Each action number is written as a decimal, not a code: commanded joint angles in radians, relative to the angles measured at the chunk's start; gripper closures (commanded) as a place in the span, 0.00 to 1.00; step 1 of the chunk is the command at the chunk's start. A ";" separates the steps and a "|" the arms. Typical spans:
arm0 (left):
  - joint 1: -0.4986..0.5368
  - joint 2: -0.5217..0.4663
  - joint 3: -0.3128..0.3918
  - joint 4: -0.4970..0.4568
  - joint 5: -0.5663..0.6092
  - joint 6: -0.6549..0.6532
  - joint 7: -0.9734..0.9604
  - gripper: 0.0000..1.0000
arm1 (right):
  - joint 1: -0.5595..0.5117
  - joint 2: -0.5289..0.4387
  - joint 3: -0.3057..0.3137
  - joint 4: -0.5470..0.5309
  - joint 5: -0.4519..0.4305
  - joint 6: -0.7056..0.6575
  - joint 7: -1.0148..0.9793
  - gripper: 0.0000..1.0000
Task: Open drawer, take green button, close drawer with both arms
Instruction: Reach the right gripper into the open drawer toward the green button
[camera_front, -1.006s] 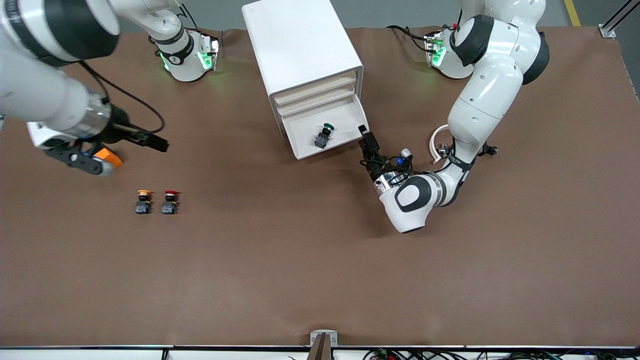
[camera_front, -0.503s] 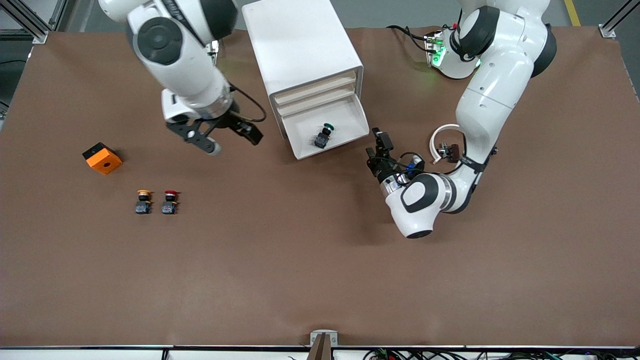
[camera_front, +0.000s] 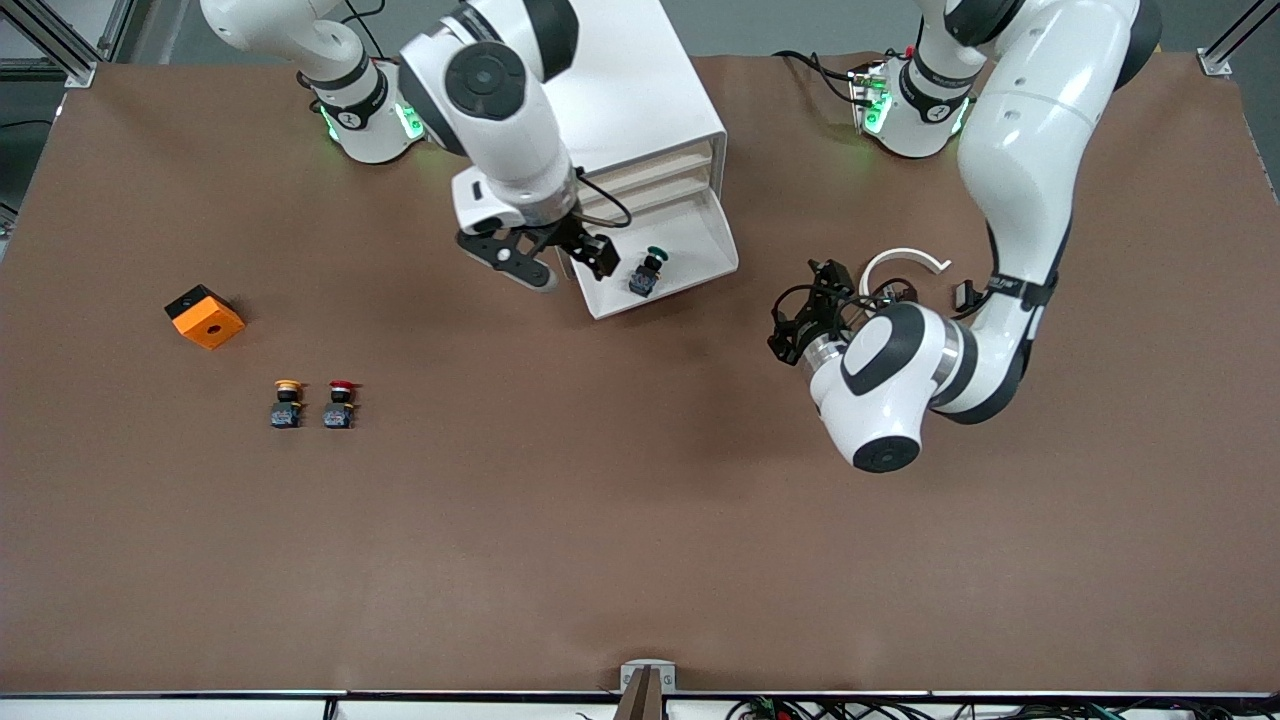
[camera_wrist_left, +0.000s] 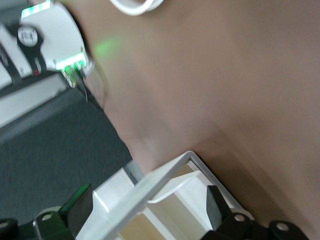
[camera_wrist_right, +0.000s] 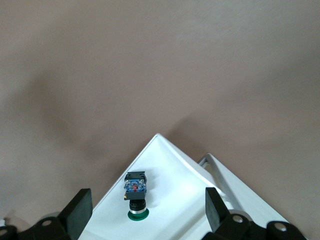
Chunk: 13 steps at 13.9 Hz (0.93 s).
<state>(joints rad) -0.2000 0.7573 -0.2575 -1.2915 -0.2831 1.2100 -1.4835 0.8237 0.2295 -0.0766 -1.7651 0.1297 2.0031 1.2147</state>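
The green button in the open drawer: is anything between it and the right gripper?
No. In the right wrist view, only bare drawer floor separates the open right gripper from the green button.

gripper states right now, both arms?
Left gripper: open, empty, over the brown table beside the pulled-out white tray drawer.
Right gripper: open, empty, over that drawer's edge, near the green-capped push button.

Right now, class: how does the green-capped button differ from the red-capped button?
The green-capped button lies in the open drawer of the white cabinet; the red-capped button sits on the bare brown table, beside a yellow-capped button. Cap colours differ: green versus red. Both share a dark blocky body and similar size.
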 joint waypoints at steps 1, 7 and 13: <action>-0.016 -0.036 0.001 -0.034 0.097 0.020 0.106 0.00 | 0.050 0.046 -0.014 0.010 -0.028 0.025 0.011 0.00; -0.061 -0.064 -0.009 -0.058 0.153 0.153 0.239 0.00 | 0.127 0.151 -0.015 0.009 -0.051 0.130 0.081 0.00; -0.062 -0.335 -0.039 -0.472 0.226 0.587 0.342 0.00 | 0.150 0.237 -0.015 0.009 -0.096 0.219 0.173 0.00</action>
<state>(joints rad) -0.2718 0.5877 -0.2879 -1.5437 -0.0854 1.6447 -1.1827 0.9571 0.4350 -0.0793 -1.7657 0.0613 2.1965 1.3390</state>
